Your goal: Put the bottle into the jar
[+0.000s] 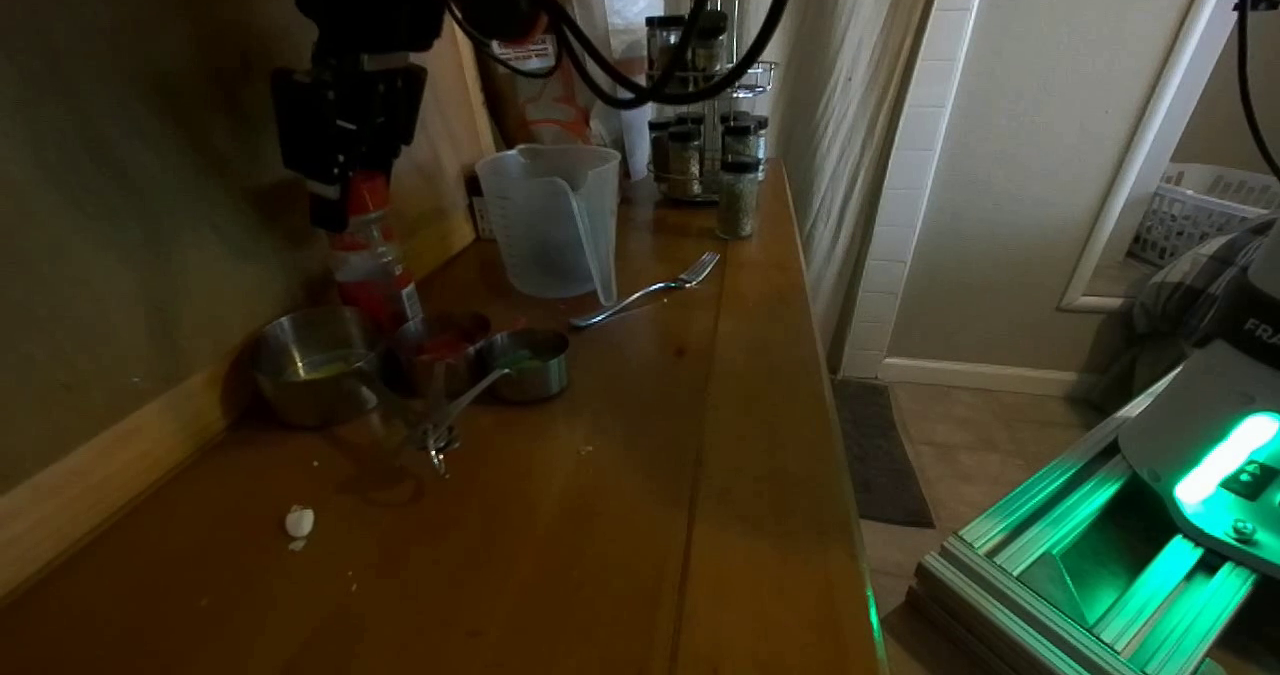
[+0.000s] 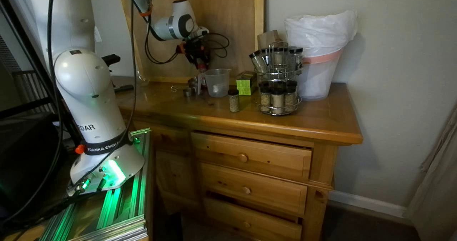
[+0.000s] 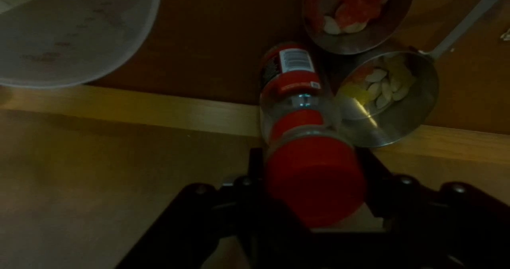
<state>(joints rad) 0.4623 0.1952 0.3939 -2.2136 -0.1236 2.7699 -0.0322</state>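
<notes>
The bottle (image 1: pixel 372 290) is clear with a red cap and red label, roughly upright, behind the small metal cups at the wall; its base is hidden there. My gripper (image 1: pixel 348 193) reaches down from above, its fingers on both sides of the red cap. In the wrist view the dark fingers (image 3: pixel 312 167) sit against the cap of the bottle (image 3: pixel 294 81), shut on it. Whether its base touches the tabletop, I cannot tell. The jar (image 1: pixel 530 230), a translucent jug with spout and handle, stands upright beside the bottle; its rim shows in the wrist view (image 3: pixel 127 55).
Metal cups (image 1: pixel 528 367) with food bits stand right by the bottle, handles toward the front. A fork (image 1: pixel 645 293) lies before the jar. A dark-topped shaker (image 2: pixel 234 101), a green box (image 2: pixel 244 86) and a wire spice rack (image 2: pixel 278 73) stand past the jar. The wall is close behind.
</notes>
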